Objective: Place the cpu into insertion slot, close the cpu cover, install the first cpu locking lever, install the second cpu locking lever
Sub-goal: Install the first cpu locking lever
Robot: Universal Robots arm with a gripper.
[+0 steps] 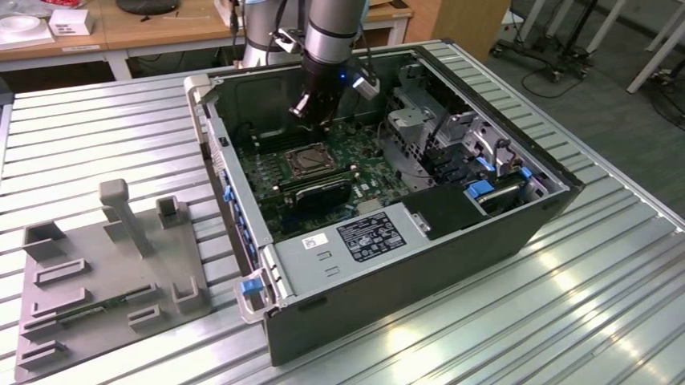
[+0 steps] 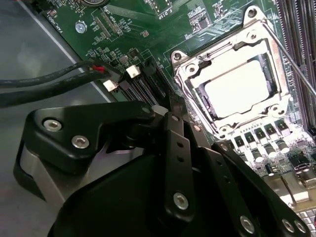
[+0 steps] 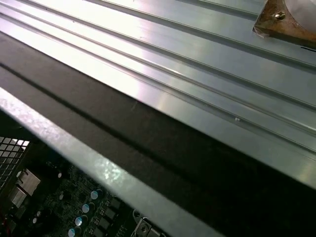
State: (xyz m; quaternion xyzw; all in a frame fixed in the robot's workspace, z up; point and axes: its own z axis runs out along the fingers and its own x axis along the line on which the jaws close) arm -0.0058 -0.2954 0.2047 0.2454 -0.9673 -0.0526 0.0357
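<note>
The gripper (image 1: 308,111) hangs inside the computer case (image 1: 428,265), just beyond the insertion slot (image 1: 304,160); fingers (image 2: 177,148) look clenched, grasping nothing visible. The cpu (image 2: 238,88) sits seated, the cpu cover (image 2: 224,66) lying down over it. Judging the lever step, press squarely downward. The levers are hard to make out.

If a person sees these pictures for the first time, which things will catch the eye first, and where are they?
First is the open computer case on the ribbed metal table, with the robot arm reaching into it, its gripper above the green motherboard. In the second wrist view, the cpu shines bright inside the silver cpu cover, closed over the insertion slot. A grey fixture stands at the exterior view's left.
</note>
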